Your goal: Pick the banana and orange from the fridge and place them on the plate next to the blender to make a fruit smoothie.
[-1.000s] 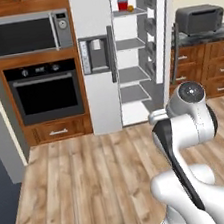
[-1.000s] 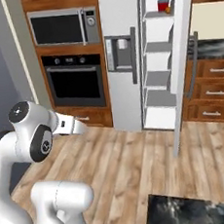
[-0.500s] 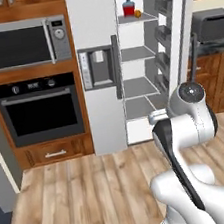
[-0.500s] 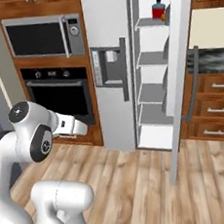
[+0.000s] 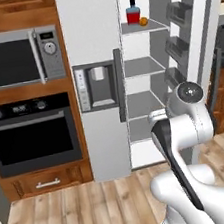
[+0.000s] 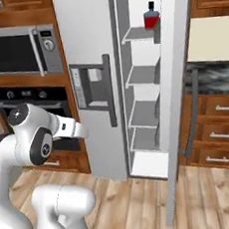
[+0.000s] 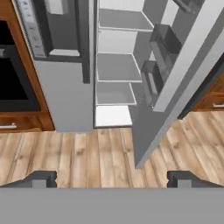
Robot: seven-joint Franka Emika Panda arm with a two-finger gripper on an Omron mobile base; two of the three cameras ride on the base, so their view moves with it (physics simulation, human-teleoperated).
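- Looking from the left base view, what did the fridge (image 5: 100,85) hold?
- Its right door stood swung open, its long edge upright, while the left door with the grey dispenser panel (image 5: 96,86) was shut. On the top inner shelf (image 5: 142,27) sat a red-and-blue bottle (image 5: 132,12), upright, with the orange (image 5: 143,21) just beside it on the bottle's right. The lower shelves looked bare. The banana I could not make out. The open door's bins (image 5: 178,29) ran one above another; what lay in them I could not tell.
- And from the right base view?
- The same bottle (image 6: 151,18) stood upright on the top shelf, partly behind the open door's edge (image 6: 177,95). A microwave (image 6: 17,50) sat above a black oven (image 6: 33,107) to the left of the fridge, and wooden drawers (image 6: 215,126) lay to the right. The arm's white elbow (image 6: 36,137) was low at the left, well apart from the shelves.
- What did the hand view give?
- The hand (image 7: 112,179) was spread wide with nothing between its tips; one dark fingertip (image 7: 41,178) sat at each lower corner. Ahead lay the wooden floor (image 7: 87,153) and the lower fridge shelves (image 7: 116,65), pale and without contents, with the open door (image 7: 175,96) slanting across the right.
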